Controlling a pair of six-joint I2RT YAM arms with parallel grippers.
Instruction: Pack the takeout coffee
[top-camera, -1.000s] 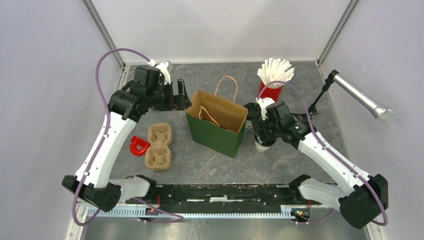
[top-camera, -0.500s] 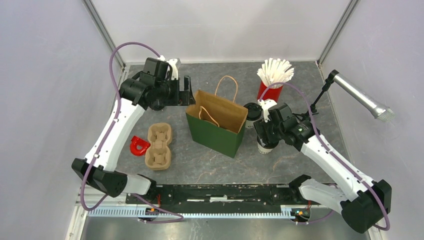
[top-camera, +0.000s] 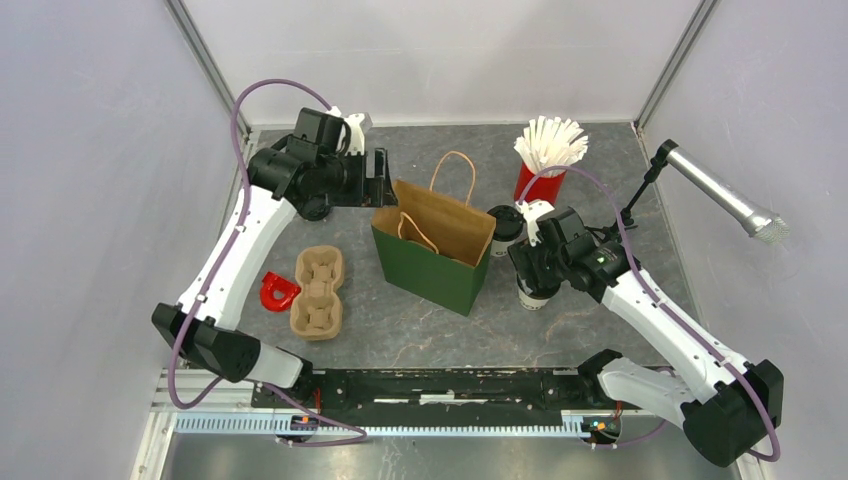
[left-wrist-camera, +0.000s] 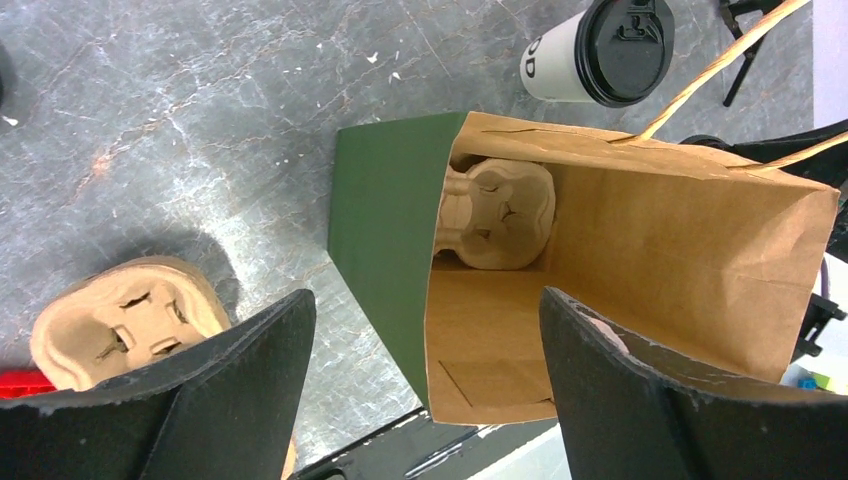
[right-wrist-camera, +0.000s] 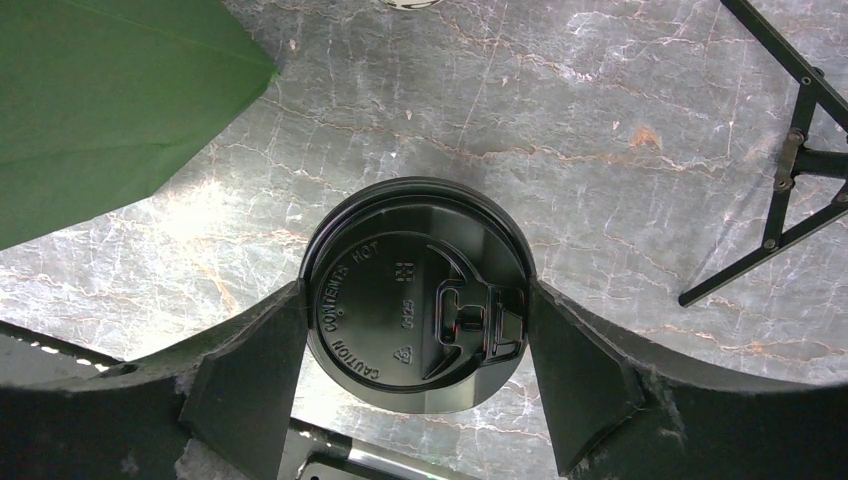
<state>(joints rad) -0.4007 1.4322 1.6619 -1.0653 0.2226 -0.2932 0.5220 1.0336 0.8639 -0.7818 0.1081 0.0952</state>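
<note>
Here, the near cup (top-camera: 531, 297) stands upright on the table (top-camera: 430, 330), lid on, right of the green bag (top-camera: 425, 268). The right gripper (right-wrist-camera: 415, 295) clasps it from above, fingers (right-wrist-camera: 245, 375) pressed to both sides at lid level. We judge the coming move to be a lift, then travel left over the bag's right rim, cup axis kept vertical. A cup carrier (left-wrist-camera: 500, 213) lies at the bag's bottom. The far cup (top-camera: 505, 224) stands just beside that rim, and the handle (top-camera: 455, 153) rises above the mouth; either could snag. The left gripper (top-camera: 378, 182) hangs spread and empty at the bag's far left corner. A second carrier (top-camera: 318, 292) lies well left.
</note>
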